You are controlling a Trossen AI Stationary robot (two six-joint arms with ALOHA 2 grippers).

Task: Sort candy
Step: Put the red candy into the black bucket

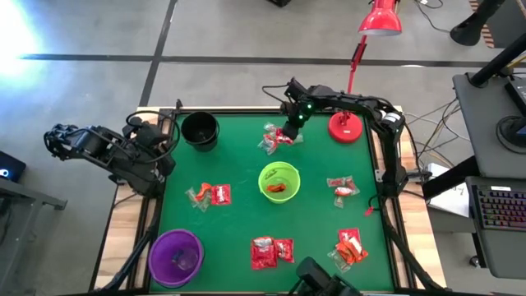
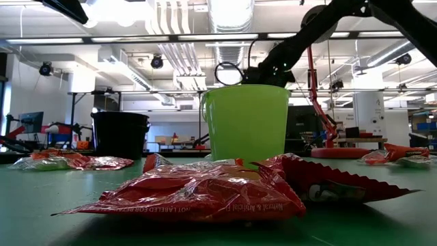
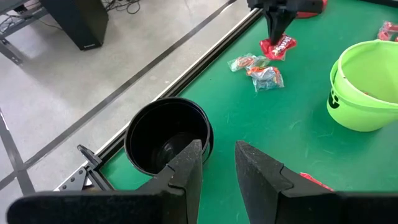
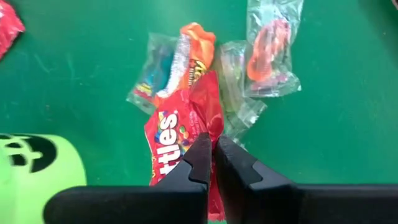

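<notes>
Red Skittles packet (image 4: 171, 140), crinkled flat foil with white lettering, sits in the far-centre candy cluster (image 1: 278, 138) with an orange wrapper (image 4: 194, 46) and two clear twist wrappers (image 4: 270, 53). My right gripper (image 4: 213, 155) has its fingers pinched shut on the packet's edge. Five candy clusters lie on the green table (image 1: 238, 222). Three bowls: black bowl (image 1: 200, 130) far left, lime-green bowl (image 1: 279, 182) centre, purple bowl (image 1: 175, 256) near left. My left gripper (image 3: 217, 163) hangs by the black bowl, fingers parted, holding nothing.

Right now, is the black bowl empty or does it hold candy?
Empty, as far as visible: the left wrist view looks into the black bowl and shows only its dark, bare bottom.
</notes>
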